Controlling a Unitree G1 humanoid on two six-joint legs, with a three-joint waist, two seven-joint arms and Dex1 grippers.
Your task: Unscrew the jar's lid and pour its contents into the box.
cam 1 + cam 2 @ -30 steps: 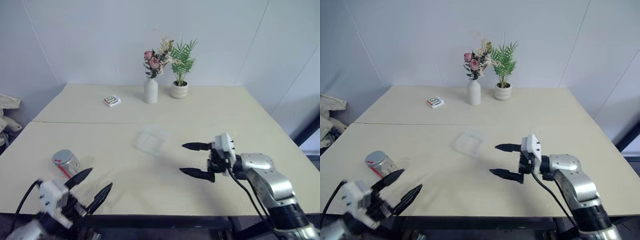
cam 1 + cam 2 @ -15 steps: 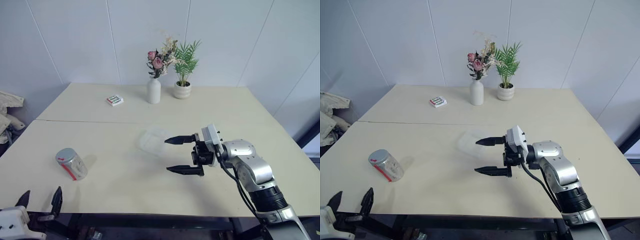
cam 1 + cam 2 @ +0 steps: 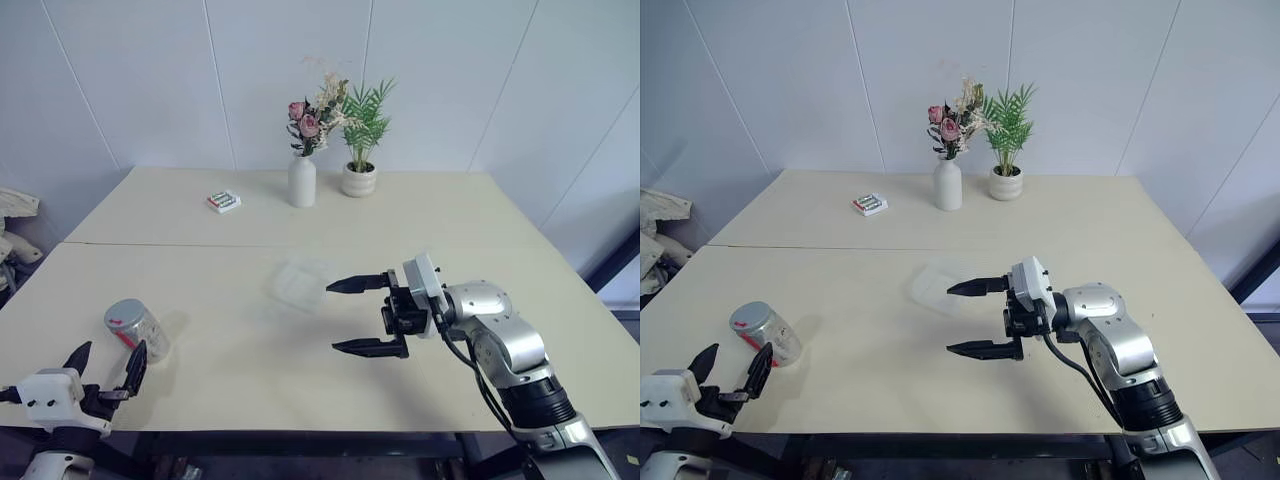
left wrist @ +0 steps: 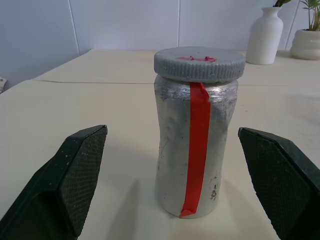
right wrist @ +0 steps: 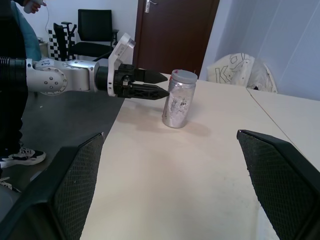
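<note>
Your left gripper (image 3: 105,368) has its fingers wide apart and empty, level with the jar (image 3: 137,329), which stands upright near the surface's near left edge with the lid (image 4: 199,63) screwed on. Ease forward until the fingers straddle the body below the lid, then close. Right gripper (image 3: 362,316) waits spread mid-surface beside the box (image 3: 297,283).

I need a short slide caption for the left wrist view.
Capped jar stands upright on the table, ahead of the open left end effector.
</note>
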